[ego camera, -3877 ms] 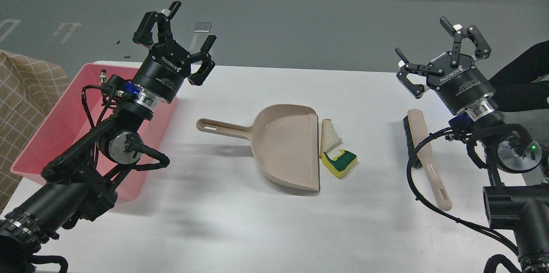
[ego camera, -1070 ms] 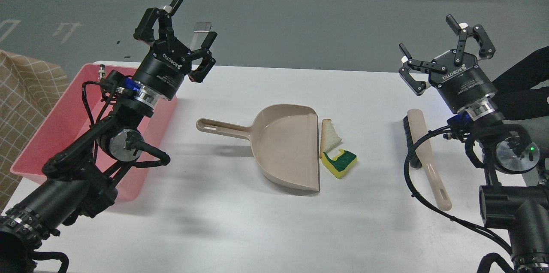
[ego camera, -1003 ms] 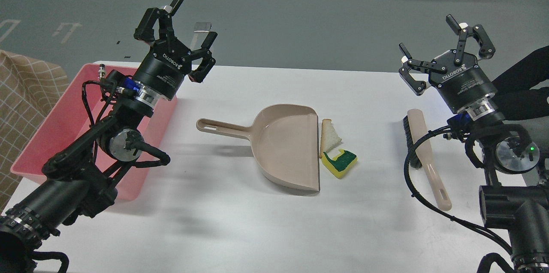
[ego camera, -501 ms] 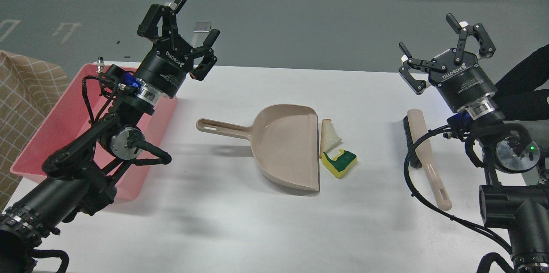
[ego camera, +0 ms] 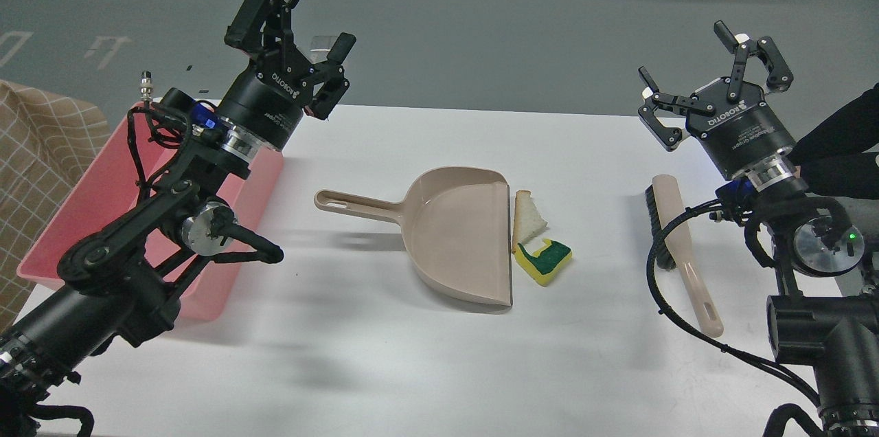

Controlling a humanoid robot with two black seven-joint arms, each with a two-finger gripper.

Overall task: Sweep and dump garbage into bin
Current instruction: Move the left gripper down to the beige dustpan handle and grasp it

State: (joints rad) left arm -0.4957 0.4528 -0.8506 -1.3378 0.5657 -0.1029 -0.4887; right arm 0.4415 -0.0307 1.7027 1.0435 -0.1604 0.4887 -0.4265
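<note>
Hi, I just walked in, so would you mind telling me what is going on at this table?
Nothing is being handled yet. The left tool and right tool both hover open and empty above the white table. The bread slice and sponge lie at the open edge of the beige dustpan, unswept. The brush lies untouched below the right arm, and the pink bin waits on the left.

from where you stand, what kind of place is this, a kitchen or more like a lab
More likely a lab or test workspace than a kitchen. A plain white table stands on a bare grey floor with tape marks, and only staged props lie on it: a dustpan, a brush, a bread slice, a sponge and a pink bin.
</note>
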